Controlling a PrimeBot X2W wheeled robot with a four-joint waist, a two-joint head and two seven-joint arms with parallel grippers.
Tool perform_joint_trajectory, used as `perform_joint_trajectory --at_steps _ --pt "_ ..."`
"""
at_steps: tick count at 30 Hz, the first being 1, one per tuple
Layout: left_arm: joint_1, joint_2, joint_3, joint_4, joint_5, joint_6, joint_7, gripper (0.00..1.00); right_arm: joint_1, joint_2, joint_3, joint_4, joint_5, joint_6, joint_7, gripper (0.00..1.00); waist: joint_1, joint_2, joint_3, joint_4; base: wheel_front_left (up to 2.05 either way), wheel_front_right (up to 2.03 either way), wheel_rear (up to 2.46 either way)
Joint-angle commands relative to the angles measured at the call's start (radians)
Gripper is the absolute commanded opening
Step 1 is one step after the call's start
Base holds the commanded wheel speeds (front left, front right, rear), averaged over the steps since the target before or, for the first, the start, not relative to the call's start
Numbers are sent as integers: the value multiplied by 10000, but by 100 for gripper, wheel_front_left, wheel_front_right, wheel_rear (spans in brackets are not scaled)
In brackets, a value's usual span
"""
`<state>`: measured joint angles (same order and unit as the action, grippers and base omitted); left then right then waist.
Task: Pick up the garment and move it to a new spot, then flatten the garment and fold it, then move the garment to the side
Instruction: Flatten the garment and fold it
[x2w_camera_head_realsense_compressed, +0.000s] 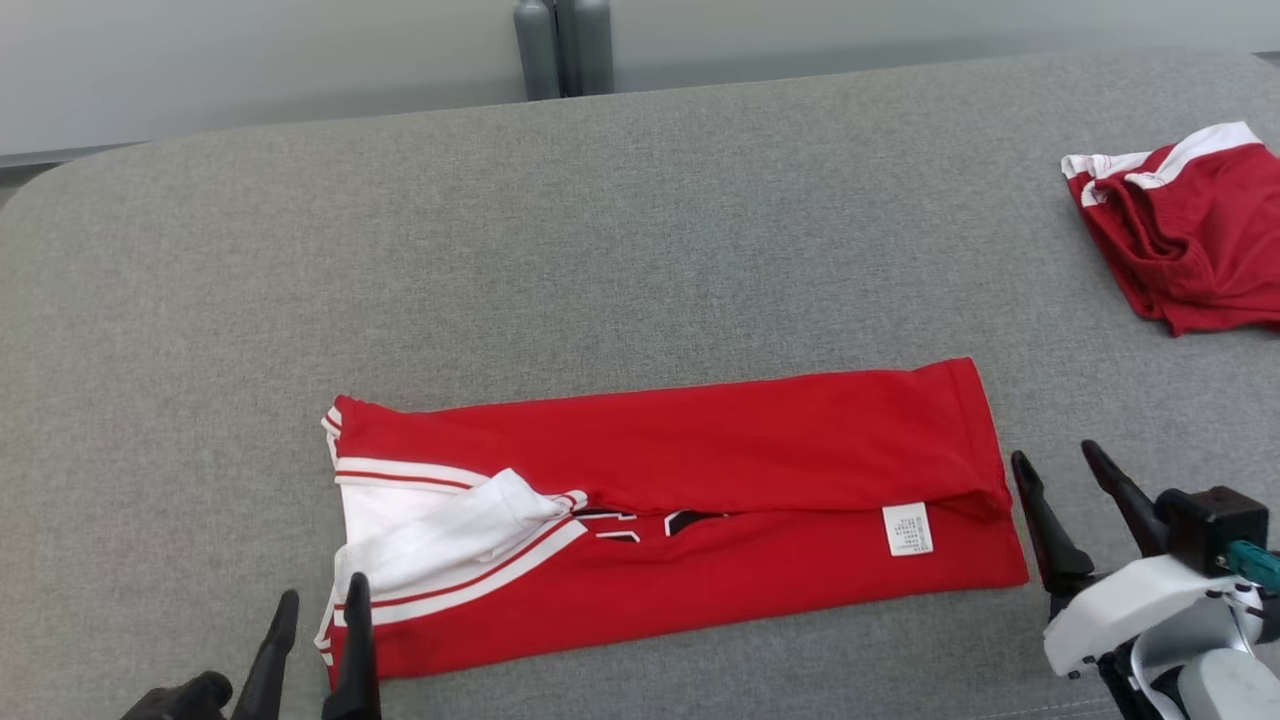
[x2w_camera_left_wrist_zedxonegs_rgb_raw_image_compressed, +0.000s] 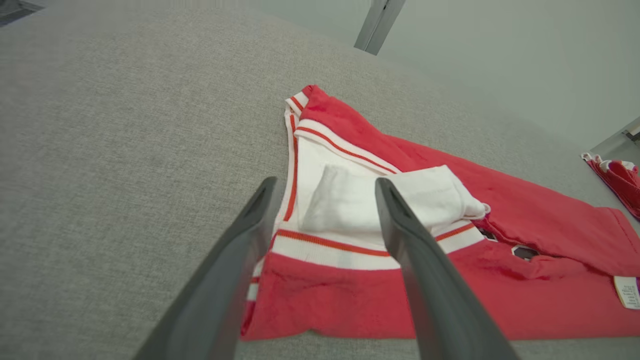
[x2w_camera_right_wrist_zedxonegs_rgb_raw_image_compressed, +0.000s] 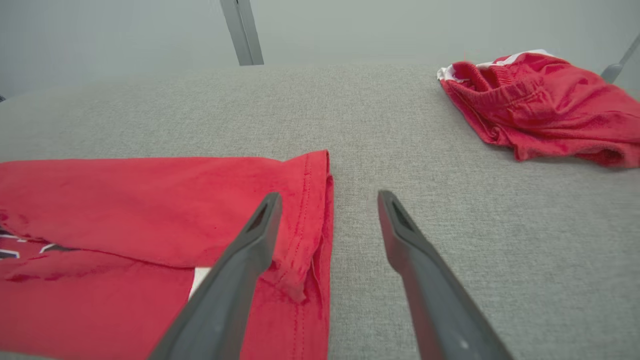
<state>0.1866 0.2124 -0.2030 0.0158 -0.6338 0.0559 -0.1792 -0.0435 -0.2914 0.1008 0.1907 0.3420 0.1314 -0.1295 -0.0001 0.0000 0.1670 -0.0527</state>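
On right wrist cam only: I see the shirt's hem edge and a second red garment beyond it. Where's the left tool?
Observer: The left tool is open at the near corner of the shirt's collar end, gripping nothing.
Operator: How is the shirt folded?
Observer: Lengthwise into a long band, far and near sides folded in to the middle. A white flap lies on top at the collar end.
Operator: My tool looks like it overlaps the cloth. Does it?
Observer: From the head view, no. The right tool is open and sits just beside the hem, not over the fabric.
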Motion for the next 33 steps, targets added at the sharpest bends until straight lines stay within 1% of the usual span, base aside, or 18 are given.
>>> perform_joint_trajectory --at_steps 1,4,7,12,17,21,25,32,33 --pt "153 107 138 -38 -66 -42 -197 100 222 106 -268 -122 -126 -15 -112 100 1 0 -37 -20 0 0 0" --pt "117 124 359 4 -20 -90 -469 100 443 304 -762 -297 -262 -13 -147 100 1 0 -95 -22 0 0 0" --pt "-334 114 510 202 104 -218 -643 100 431 556 -1191 -370 -393 -13 -52 100 1 0 -162 -22 0 0 0" --pt "-973 64 574 687 479 -252 -780 100 -19 833 -1250 -112 -469 -12 539 100 1 0 -257 18 0 0 0" --pt "-1444 -107 681 1029 754 -95 -831 100 -635 941 -950 760 -501 -12 1406 100 1 0 -339 200 0 0 0" --pt "-1413 -232 706 995 957 149 -850 100 -1011 892 -829 1647 -558 -12 1821 100 1 0 -382 447 0 0 0" --pt "-1156 -280 751 809 1088 350 -860 100 -1146 908 -823 2437 -653 -12 2029 100 1 0 -417 709 0 0 0" --pt "-849 -324 775 341 1174 674 -769 100 -1129 1088 -422 3155 -475 -12 2160 100 1 0 -437 888 0 0 0" --pt "-820 -320 776 265 1178 734 -717 100 -1161 1133 -371 3234 -466 -6 2146 94 1 0 -442 880 0 0 0"
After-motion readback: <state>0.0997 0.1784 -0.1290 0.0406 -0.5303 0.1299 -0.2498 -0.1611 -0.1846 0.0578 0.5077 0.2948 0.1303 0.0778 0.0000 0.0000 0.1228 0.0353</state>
